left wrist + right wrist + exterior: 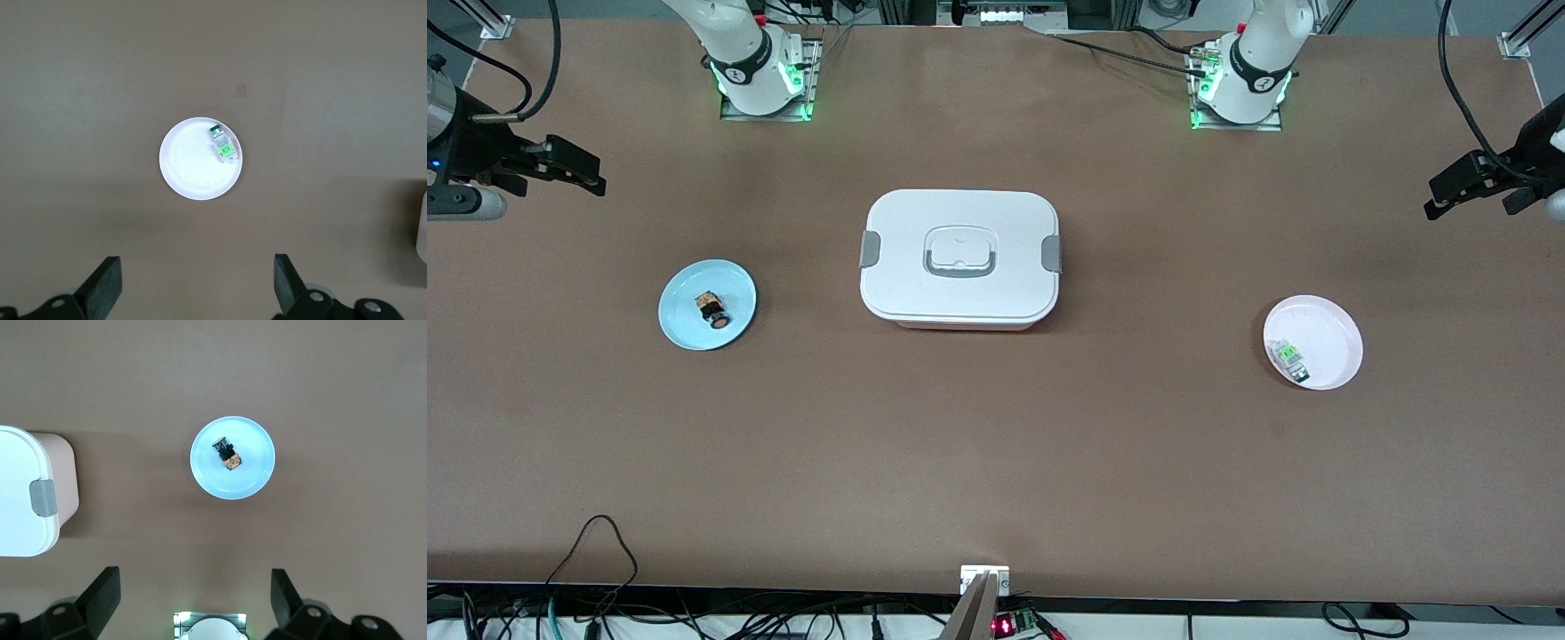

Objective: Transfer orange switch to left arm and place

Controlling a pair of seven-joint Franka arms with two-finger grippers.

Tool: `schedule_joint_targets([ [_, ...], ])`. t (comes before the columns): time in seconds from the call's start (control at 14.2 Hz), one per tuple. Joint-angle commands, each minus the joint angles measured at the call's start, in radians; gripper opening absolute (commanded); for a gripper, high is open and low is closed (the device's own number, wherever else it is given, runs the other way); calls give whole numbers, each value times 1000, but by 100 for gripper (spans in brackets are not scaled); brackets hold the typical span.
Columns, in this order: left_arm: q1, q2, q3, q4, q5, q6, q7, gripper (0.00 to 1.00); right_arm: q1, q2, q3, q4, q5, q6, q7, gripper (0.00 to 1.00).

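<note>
The orange switch (711, 308), a tiny black-and-orange block, lies on a light blue plate (680, 311) toward the right arm's end of the table. In the right wrist view the switch (227, 453) rests on that plate (257, 467), and the right gripper (197, 593) hangs high above the table, open and empty. The white lidded box (960, 258) stands mid-table, between the two plates. The right gripper (583, 173) and the left gripper (1449, 191) are up in the air over opposite table ends. The left gripper (198, 280) is open with nothing in it.
A pale plate (1334, 338) toward the left arm's end carries a small green-and-clear component (1288, 356); the left wrist view shows this plate (190, 167) and component (221, 143). The box's clasped end (23, 493) shows in the right wrist view. Both arm bases stand farthest from the camera.
</note>
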State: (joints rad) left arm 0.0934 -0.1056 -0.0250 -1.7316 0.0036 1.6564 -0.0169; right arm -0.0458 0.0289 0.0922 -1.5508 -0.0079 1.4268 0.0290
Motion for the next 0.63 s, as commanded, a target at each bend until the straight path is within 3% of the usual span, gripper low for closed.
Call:
schedule_joint_targets([
  [0.0,-3,-2,4,15,26,-17,12,100,-14,46,9,20,-3,-17,11,100],
  [0.28,-3,0,4,14,27,-15,14,100,-9,130,9,3,-73,-12,28,100],
  [0.56,-3,0,4,12,27,-15,14,100,-12,155,9,-71,-69,64,213,100],
])
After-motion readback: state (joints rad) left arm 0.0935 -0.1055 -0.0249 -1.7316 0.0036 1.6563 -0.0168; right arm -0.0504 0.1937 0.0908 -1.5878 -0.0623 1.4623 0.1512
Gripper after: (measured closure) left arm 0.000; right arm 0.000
